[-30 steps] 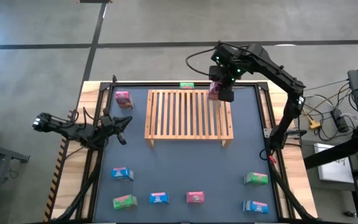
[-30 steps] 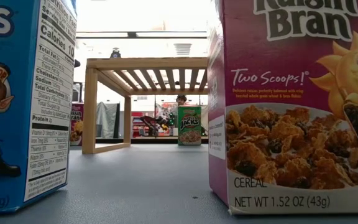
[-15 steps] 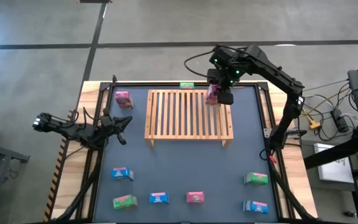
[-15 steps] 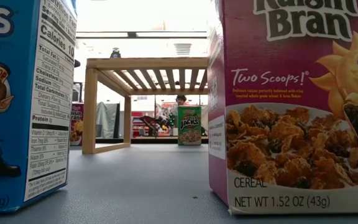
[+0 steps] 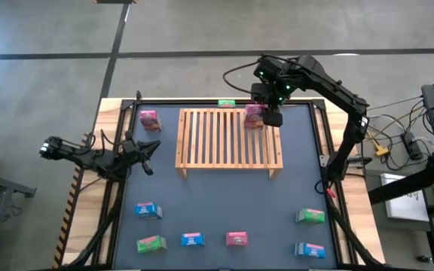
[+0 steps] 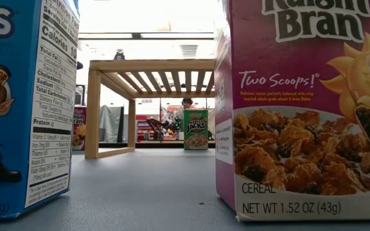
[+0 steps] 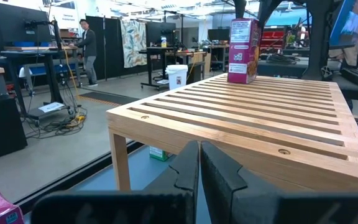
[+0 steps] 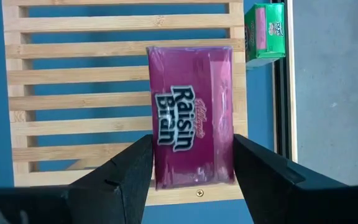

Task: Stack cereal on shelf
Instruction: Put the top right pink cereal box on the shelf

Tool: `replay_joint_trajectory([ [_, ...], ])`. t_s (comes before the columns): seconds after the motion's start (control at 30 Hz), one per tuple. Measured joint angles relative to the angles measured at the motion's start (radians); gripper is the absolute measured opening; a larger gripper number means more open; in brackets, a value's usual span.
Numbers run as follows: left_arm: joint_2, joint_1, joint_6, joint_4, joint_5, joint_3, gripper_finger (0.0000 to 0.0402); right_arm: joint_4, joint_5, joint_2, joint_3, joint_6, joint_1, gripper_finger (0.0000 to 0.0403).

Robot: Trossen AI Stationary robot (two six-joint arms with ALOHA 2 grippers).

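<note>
Right gripper fingers stand apart, flanking the pink Raisin Bran box with a visible gap on both sides. The box stands upright on the slatted wooden rack near its 1 o'clock corner. A green box sits on the table just beyond the rack's 12 o'clock edge, another pink box at 10 o'clock. Six boxes lie along the 6 o'clock side. Left gripper fingers are pressed together, empty, parked at 9 o'clock of the rack.
</note>
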Motion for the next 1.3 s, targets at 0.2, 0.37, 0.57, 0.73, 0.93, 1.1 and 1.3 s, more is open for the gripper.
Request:
replay_joint_trajectory([
  [0.2, 0.000, 0.000, 0.000, 0.000, 0.000, 0.000, 0.0000, 0.001, 0.000, 0.013, -0.010, 0.004, 0.002, 0.0203],
  [0.37, 0.000, 0.000, 0.000, 0.000, 0.000, 0.000, 0.0000, 0.001, 0.000, 0.015, -0.046, 0.004, 0.002, 0.0203],
  [0.57, 0.000, 0.000, 0.000, 0.000, 0.000, 0.000, 0.0000, 0.000, 0.001, 0.014, -0.084, 0.009, 0.001, 0.0202],
  [0.73, 0.000, 0.000, -0.001, 0.000, 0.000, 0.000, 0.0000, 0.000, 0.001, 0.007, -0.085, 0.001, 0.001, 0.0174],
  [0.93, 0.000, 0.000, -0.005, 0.000, 0.000, 0.000, 0.0000, 0.000, 0.001, 0.004, -0.085, -0.001, 0.001, 0.0132],
  [1.1, 0.000, 0.000, -0.005, 0.000, 0.000, 0.000, 0.0000, 0.000, 0.001, -0.013, -0.085, -0.039, -0.001, 0.0132],
  [1.3, 0.000, 0.000, -0.005, 0.000, 0.000, 0.000, 0.0000, 0.002, -0.010, -0.060, -0.091, -0.068, -0.045, 0.0133],
])
